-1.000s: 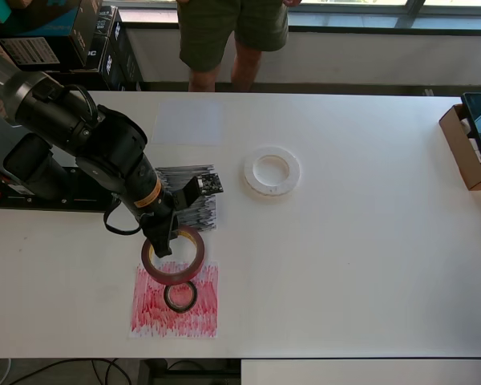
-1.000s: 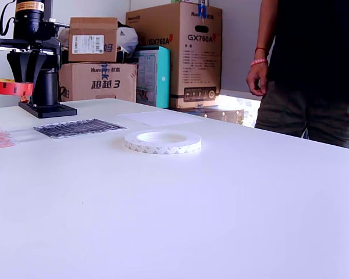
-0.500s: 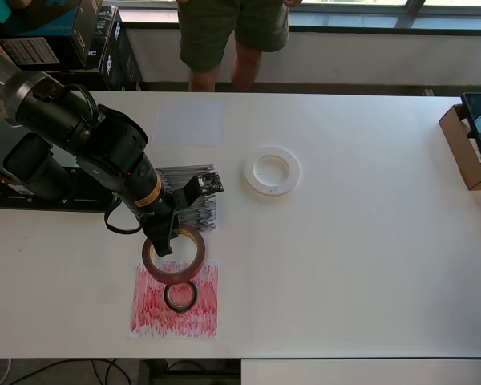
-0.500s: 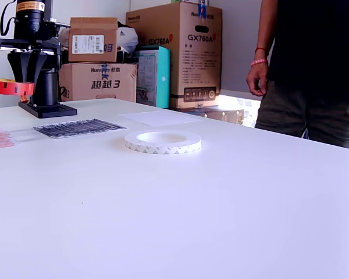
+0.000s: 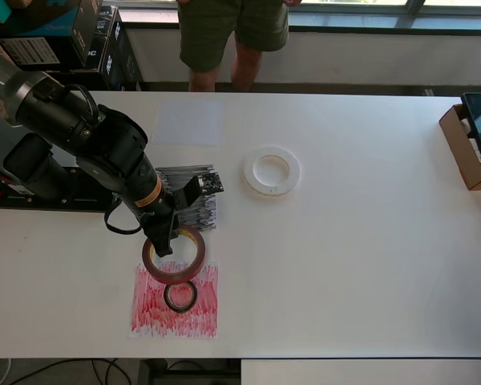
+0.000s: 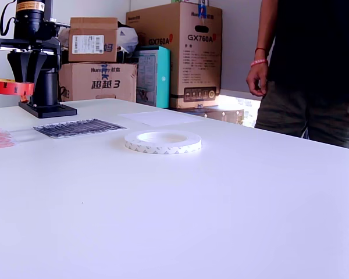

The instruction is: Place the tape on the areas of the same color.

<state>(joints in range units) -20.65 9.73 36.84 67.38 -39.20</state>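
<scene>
In the overhead view my gripper [image 5: 161, 238] is shut on the rim of the large dark-red tape roll [image 5: 175, 255], which hangs over the top edge of the red scribbled patch [image 5: 200, 309]. In the exterior view the dark-red roll [image 6: 9, 87] is held clear above the table at the left edge. The small black roll [image 5: 180, 297] lies on the red patch. The wide white roll [image 5: 271, 171] lies flat mid-table and also shows in the exterior view [image 6: 163, 141]. The black scribbled patch [image 5: 199, 207] is partly hidden under my arm. The faint white sheet [image 5: 189, 120] lies near the far edge.
A person [image 5: 232, 32] stands at the table's far edge. An open cardboard box [image 5: 469, 148] sits at the overhead view's right edge. The arm's base [image 6: 43, 81] and stacked cartons [image 6: 174, 55] stand at the back in the exterior view.
</scene>
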